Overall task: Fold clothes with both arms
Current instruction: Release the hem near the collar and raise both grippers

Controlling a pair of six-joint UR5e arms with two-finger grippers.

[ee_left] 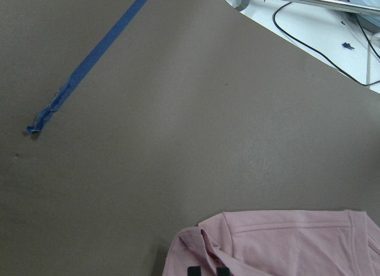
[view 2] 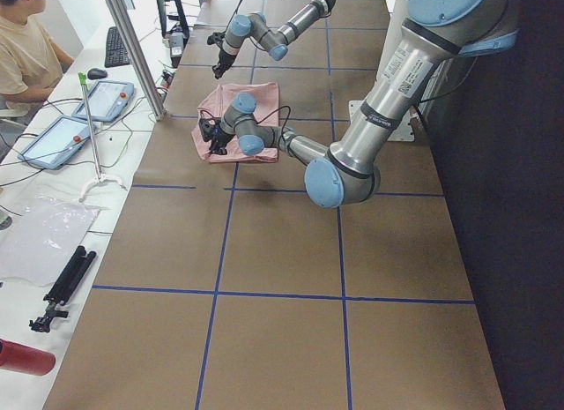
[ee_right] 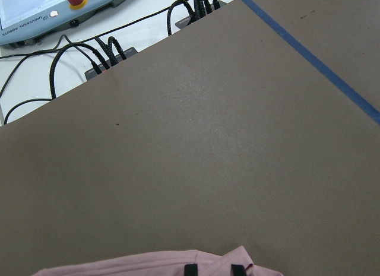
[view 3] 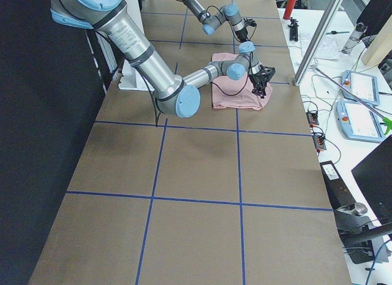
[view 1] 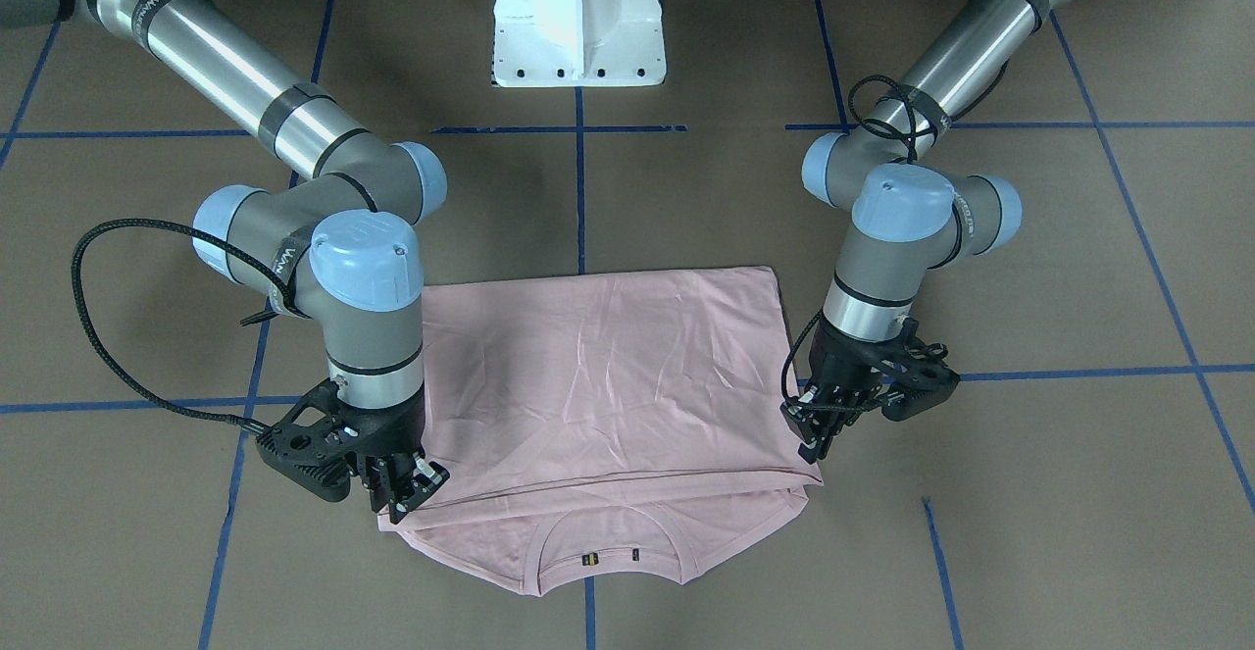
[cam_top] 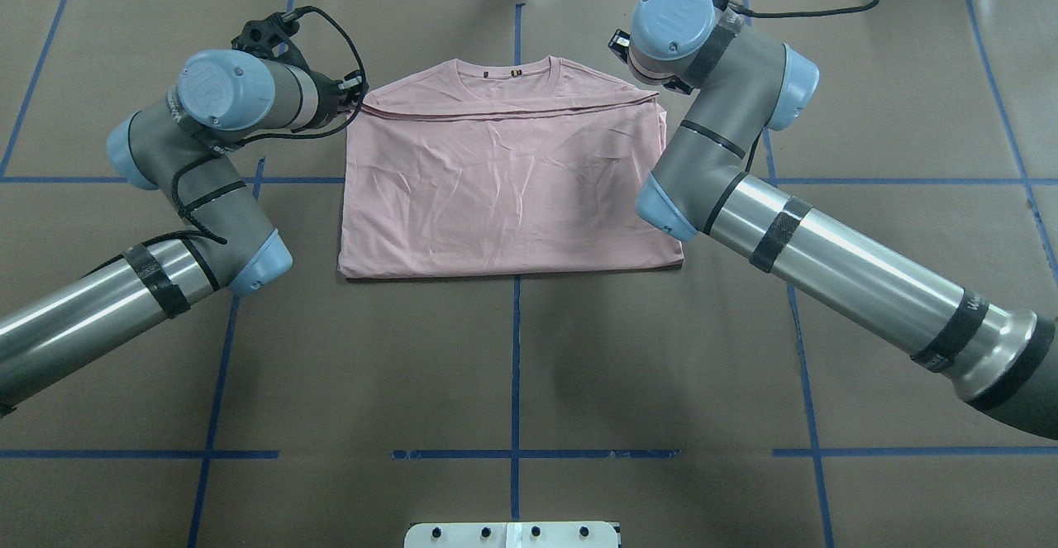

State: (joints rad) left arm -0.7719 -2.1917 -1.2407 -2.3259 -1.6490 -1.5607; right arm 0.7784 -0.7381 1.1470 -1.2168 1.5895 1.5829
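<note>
The pale pink T-shirt (view 1: 608, 366) lies flat on the brown table, plain side up. Its lower half is folded over toward the collar (view 1: 598, 552), which still shows. My left gripper (view 1: 809, 446) is slightly open and letting go at the folded layer's corner on the front view's right; it also shows in the overhead view (cam_top: 357, 92). My right gripper (view 1: 404, 505) is slightly open and letting go at the opposite corner, and its wrist hides it in the overhead view. Each wrist view shows pink fabric (ee_left: 279, 243) (ee_right: 160, 263) between black fingertips at the bottom edge.
The white pedestal base (view 1: 578, 18) stands at the robot's side of the table. Blue tape lines (cam_top: 514, 350) grid the brown surface. Past the far edge are cables (ee_right: 101, 56), teach pendants (view 2: 62, 137) and a seated operator (view 2: 22, 40).
</note>
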